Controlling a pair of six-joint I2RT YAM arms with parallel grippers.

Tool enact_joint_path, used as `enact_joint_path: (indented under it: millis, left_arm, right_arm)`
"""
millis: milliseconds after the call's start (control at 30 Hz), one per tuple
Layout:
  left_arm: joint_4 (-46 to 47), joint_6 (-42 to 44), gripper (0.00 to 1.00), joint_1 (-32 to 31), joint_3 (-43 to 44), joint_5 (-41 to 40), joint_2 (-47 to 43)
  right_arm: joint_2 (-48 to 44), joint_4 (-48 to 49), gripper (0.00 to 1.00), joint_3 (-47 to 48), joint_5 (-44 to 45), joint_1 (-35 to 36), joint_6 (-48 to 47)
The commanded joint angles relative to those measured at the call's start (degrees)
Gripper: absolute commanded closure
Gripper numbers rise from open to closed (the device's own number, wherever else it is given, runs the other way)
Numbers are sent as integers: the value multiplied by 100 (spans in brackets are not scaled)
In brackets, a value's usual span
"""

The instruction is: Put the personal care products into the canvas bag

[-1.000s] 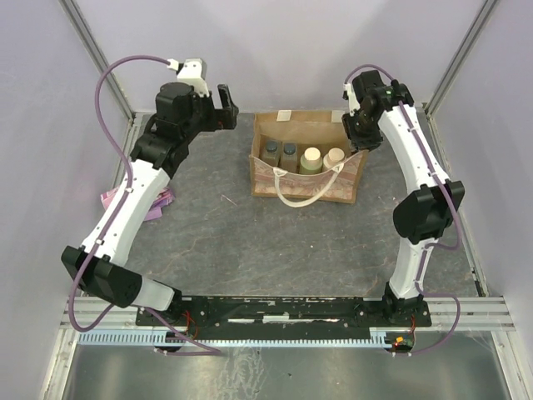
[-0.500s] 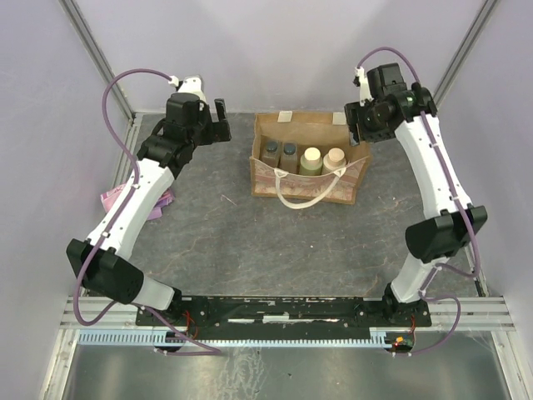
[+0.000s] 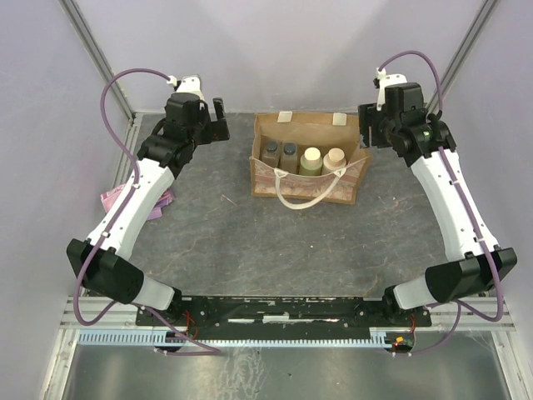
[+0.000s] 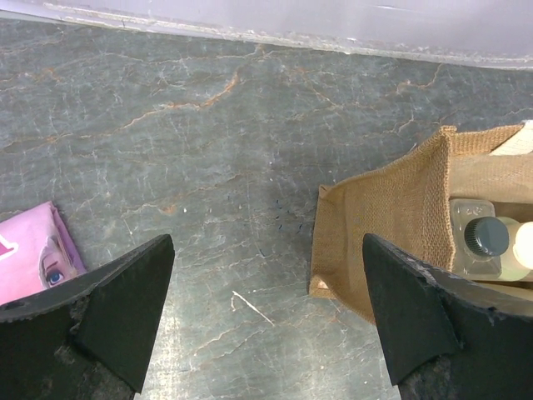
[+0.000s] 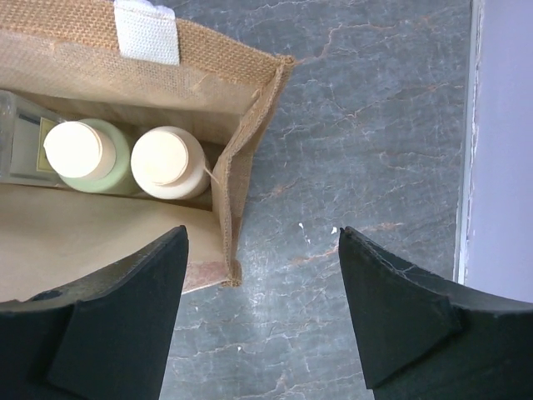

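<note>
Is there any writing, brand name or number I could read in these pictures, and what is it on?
No words or numbers can be read in any view.
Pink packet: a cartoon face shows, but no legible lettering.
Clear bottle: it has a label, too blurred to read.
Bag: the front carries a pattern, too small to tell whether it holds letters.

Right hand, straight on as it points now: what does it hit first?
Likely bare table just outside the end wall of the canvas bag; the bag-side finger of the right hand may clip that wall first. Depth unclear.
</note>
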Motion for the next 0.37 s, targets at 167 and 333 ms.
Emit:
enact_joint_path:
  millis: [167,333]
  left_arm:
    - [320,-139,0,28,128,-130,5]
    - [367,-211,1,26,78,-280,-49]
  right_arm:
    - [-1,309,19,146,306,20,11]
    - [8,270,20,188,322,22,18]
